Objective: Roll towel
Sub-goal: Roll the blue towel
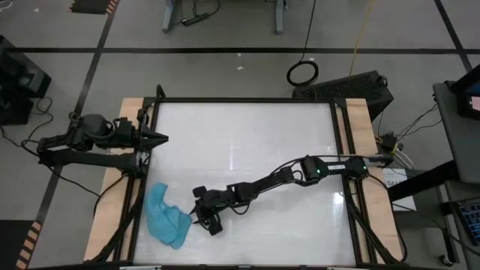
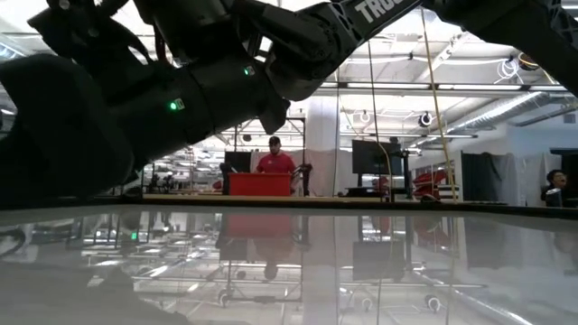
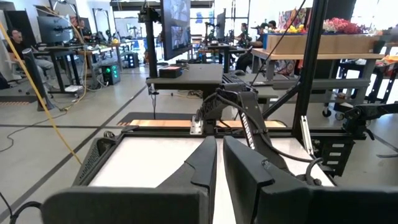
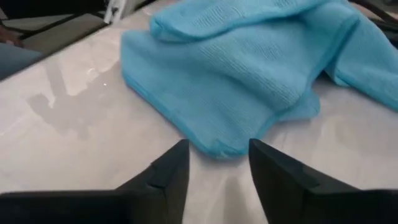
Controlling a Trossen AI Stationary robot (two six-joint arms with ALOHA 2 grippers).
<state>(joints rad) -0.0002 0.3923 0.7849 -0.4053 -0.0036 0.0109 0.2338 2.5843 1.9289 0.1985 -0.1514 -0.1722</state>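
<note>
The turquoise towel [image 1: 165, 216] lies crumpled and partly folded over itself on the white table near the front left corner; it covers the upper part of the right wrist view [image 4: 249, 68]. My right gripper [image 1: 196, 217] is open, low over the table just right of the towel, its fingertips [image 4: 217, 158] a short way from a towel corner [image 4: 221, 149] and not touching it. My left gripper [image 1: 161, 137] is shut and empty at the table's left edge [image 3: 214, 155].
The table [image 1: 247, 150] has a black frame and wooden side strips. The right arm [image 1: 300, 171] reaches across the table from the right side. In the low view a person in red [image 2: 275, 162] stands far behind the table.
</note>
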